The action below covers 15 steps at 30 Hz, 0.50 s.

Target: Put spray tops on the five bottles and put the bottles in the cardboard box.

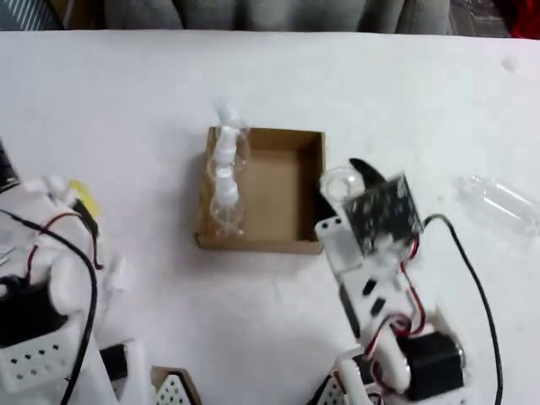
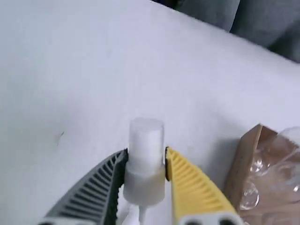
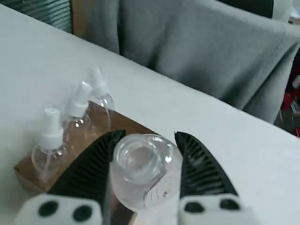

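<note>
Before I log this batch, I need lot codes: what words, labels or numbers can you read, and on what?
No readable text anywhere.
The capped bottles, cardboard box, open bottle in the right claw and spray top in the left claw look unmarked.
Specks on the right arm's dark board are too blurred to read.

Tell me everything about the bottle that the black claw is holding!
The bottle is clear, plastic-looking and round-bodied, with a short open neck and no spray top on it. The right gripper holds it with its mouth facing up, a black finger pressing on each side. It is just outside one wall of the cardboard box.
</note>
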### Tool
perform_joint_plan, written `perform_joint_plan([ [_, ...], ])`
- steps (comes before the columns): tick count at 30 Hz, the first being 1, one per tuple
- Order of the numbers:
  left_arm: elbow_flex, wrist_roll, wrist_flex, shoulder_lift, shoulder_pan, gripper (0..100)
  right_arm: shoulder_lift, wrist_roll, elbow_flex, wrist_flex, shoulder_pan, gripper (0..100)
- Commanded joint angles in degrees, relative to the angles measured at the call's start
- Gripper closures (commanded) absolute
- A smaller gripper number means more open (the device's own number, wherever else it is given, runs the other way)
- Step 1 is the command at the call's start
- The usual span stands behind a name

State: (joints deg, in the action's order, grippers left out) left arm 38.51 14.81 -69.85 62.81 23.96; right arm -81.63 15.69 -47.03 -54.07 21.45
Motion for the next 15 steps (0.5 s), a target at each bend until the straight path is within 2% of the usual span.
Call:
perform_joint_plan([
  [1,-7.6,5.7,-0.4,1.7,0.7,98,-5.9,0.4,-4.7,5.8,4.4,98.2],
  [5,-12.1,8.4,-0.4,1.9,0.4,98,-11.3,0.2,-9.5,8.3,7.3,98.2],
  [9,-16.4,8.1,-0.4,2.0,0.3,98,-13.3,-6.1,-10.3,6.9,7.4,98.2],
  [11,-17.4,8.1,-0.6,2.0,0.3,98,-13.3,-6.0,-10.2,5.2,6.9,98.2],
  [13,-17.8,8.0,-2.5,2.0,0.6,98,-13.6,-5.7,-10.1,3.2,4.3,98.3],
  [15,-17.6,8.0,-4.1,2.0,0.6,98,-13.8,-2.5,-9.8,-2.1,-2.5,98.3],
])
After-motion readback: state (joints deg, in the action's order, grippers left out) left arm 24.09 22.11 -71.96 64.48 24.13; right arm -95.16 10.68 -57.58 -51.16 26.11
